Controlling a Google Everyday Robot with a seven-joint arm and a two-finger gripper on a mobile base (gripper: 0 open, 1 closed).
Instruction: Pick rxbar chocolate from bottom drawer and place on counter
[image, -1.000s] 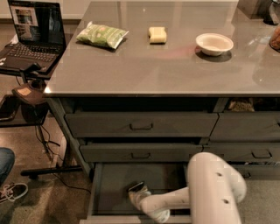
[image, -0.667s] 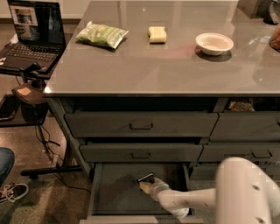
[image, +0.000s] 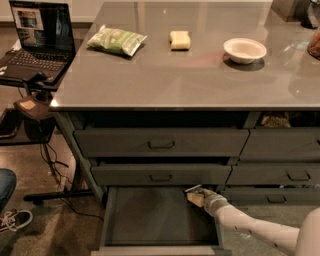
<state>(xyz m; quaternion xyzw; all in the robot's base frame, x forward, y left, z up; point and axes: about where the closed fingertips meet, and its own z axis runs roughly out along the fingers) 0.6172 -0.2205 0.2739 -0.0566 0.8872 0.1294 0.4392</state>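
Note:
The bottom drawer (image: 150, 217) is pulled open below two handled drawers, and its dark floor is bare. My gripper (image: 196, 197) is at the drawer's back right corner, raised above the floor just under the middle drawer. It is shut on the rxbar chocolate (image: 192, 189), a small flat dark wrapper with a pale edge sticking out of the fingers. My white arm (image: 250, 227) reaches in from the lower right. The grey glossy counter (image: 190, 80) is above.
On the counter are a green snack bag (image: 116, 40), a pale yellow block (image: 180, 40) and a white bowl (image: 244, 50). A side stand with a laptop (image: 37, 35) and cables is at left. A person's shoe (image: 15, 220) is at the lower left.
My gripper has moved from the middle of the drawer floor to the right and up, towards the back right corner, with the dark bar in it. The arm has swung right.

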